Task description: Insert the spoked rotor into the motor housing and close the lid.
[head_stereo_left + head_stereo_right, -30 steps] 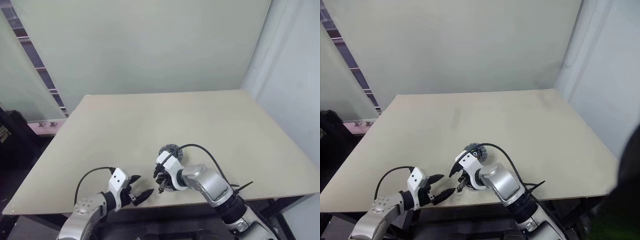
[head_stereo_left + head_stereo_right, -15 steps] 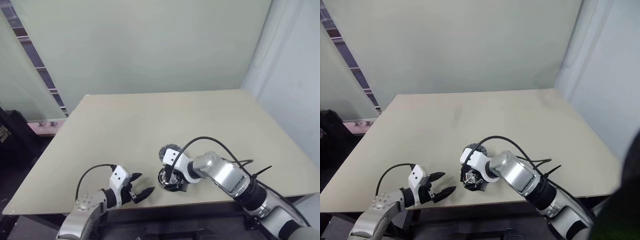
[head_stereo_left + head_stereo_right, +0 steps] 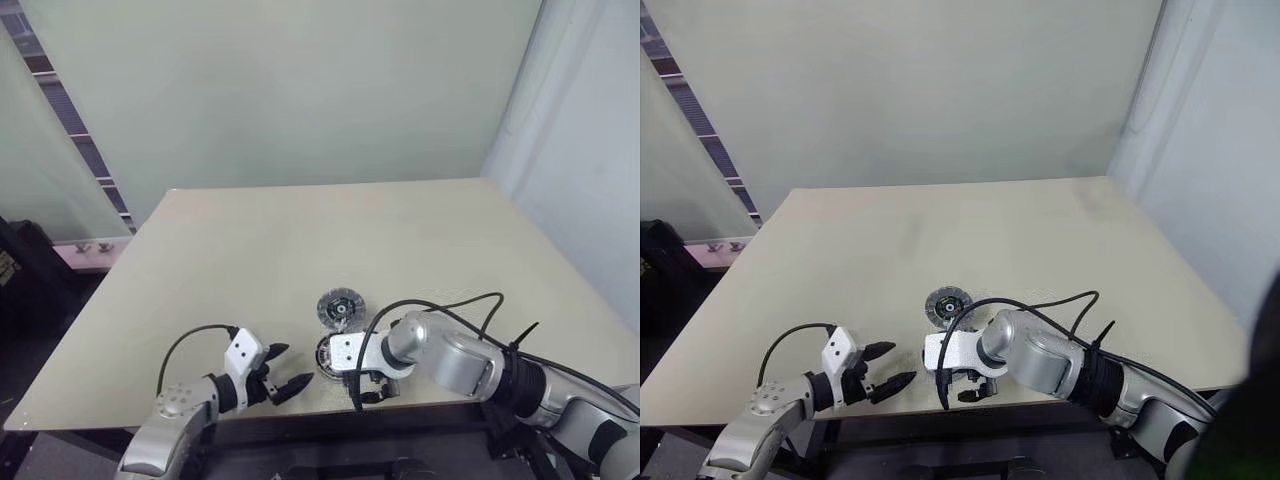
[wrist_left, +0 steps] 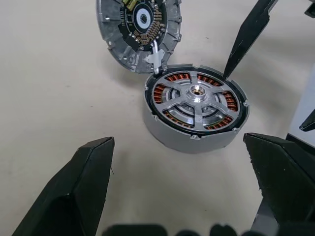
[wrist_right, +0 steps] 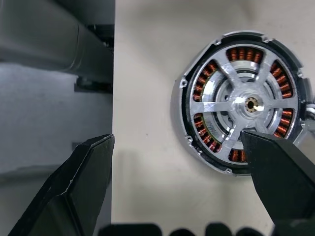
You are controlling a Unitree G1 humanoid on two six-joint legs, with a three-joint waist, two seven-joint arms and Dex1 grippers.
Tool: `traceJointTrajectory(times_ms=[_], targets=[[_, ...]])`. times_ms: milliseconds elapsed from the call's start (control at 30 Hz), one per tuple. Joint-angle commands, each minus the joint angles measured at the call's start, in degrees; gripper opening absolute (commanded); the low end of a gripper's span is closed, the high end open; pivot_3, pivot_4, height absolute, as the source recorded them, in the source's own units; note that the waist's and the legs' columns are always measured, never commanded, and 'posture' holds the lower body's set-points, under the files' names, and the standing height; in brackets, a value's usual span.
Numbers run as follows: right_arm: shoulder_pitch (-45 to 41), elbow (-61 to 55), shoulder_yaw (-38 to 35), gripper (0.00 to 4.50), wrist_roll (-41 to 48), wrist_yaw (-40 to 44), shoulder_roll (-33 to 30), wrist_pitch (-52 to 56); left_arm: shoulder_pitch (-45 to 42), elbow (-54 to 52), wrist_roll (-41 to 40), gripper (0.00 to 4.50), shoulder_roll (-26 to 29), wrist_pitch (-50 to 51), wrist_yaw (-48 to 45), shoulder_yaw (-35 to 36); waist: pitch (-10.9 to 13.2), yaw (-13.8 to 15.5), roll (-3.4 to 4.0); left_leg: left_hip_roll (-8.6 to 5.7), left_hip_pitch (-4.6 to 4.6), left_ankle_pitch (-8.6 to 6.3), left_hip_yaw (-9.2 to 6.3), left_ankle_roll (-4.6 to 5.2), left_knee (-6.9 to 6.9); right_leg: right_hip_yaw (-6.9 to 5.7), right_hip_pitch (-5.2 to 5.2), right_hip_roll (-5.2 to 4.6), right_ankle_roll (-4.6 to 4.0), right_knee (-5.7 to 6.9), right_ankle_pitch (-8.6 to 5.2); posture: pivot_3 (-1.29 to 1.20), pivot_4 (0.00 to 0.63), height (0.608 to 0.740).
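Note:
The motor housing [image 4: 170, 140] stands on the table near its front edge, copper windings showing. The silver spoked rotor [image 4: 196, 94] sits flat inside it. The grey lid [image 4: 118, 37] rests just beyond, close against the housing's rim. My right gripper [image 5: 177, 138] hangs open right beside the housing [image 5: 197, 88], pointing steeply down and holding nothing; one fingertip [image 4: 248, 37] stands at the housing's right side. My left gripper [image 3: 292, 366] is open and empty a short way to the housing's left, aimed at it.
The tan table [image 3: 250, 240] stretches wide behind the parts. Its front edge [image 5: 113, 162] runs close to the housing. A black cable [image 3: 450, 305] loops over my right forearm, and a pale wall stands behind.
My right gripper has opened, rolled and drawn back off the housing toward the front edge. The rotor it covered now shows seated inside. The left gripper has stayed put.

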Motion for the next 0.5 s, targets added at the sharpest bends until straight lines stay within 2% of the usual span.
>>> traceJointTrajectory(times_ms=[33, 500], targets=[[-1.23, 0.38, 0.74, 4.46, -2.94, 0.81, 0.41, -1.80, -0.27, -1.34, -0.25, 4.50, 0.36, -0.14, -0.03, 0.54, 0.00, 0.00, 0.00, 0.01, 0.01, 0.00, 0.01, 0.00, 0.00, -0.01, 0.01, 0.00, 0.00, 0.00, 0.00, 0.00, 0.000, 0.740], [0.17, 5.98, -0.33, 4.46, -8.45, 1.20, 2.54, -5.51, -0.08, -1.76, -0.24, 4.50, 0.21, 0.01, 0.09, 0.36, -0.01, 0.01, -0.01, 0.03, 0.02, 0.00, 0.05, 0.00, 0.01, 0.00, 0.00, 0.00, 0.00, 0.01, 0.00, 0.00, 0.000, 0.740]])
